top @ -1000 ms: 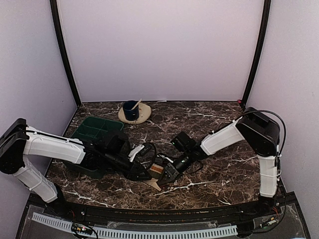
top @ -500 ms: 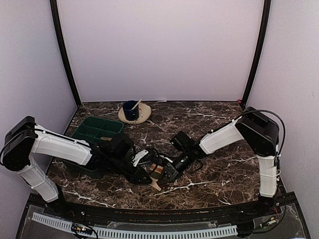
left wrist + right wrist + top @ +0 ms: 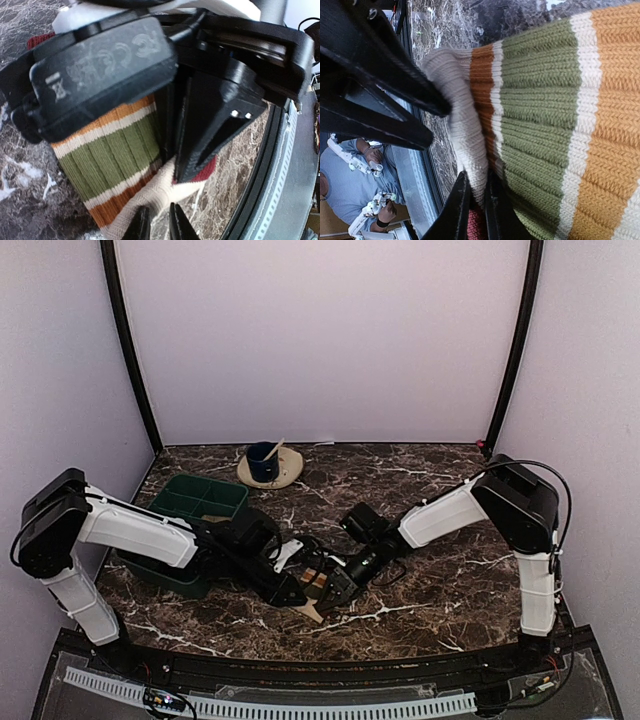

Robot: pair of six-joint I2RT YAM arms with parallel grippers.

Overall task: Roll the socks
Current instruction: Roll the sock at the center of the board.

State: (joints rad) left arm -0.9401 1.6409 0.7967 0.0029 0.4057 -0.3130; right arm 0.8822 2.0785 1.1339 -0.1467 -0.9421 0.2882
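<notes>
The socks (image 3: 316,583) lie bundled together near the middle of the table's (image 3: 430,590) front edge, between the two claws. Their long axis runs roughly from back to front. A pale tan end (image 3: 312,612) points at the front edge, and the striped part sits behind it. From the left wrist we see the striped sock (image 3: 112,155) close up. Its bands of orange, cream and green run across the long axis, and dark red shows at two spots along its edges.

The right claw (image 3: 476,210) is clamped together on the cream knit edge of the socks, with a little dark red fabric between its fingers lower down. The left claw (image 3: 157,225) has its fingers close together with tan knit showing in the narrow slit. The tips show at the bottom of the left wrist view, but we cannot tell whether they bite the fabric or only stand over it.

A black housing (image 3: 100,65) on the right claw fills much of the left wrist view and hides the far part of the socks. It carries raised marks: a crossed-out bin symbol and some curved letters that we cannot read with certainty.
</notes>
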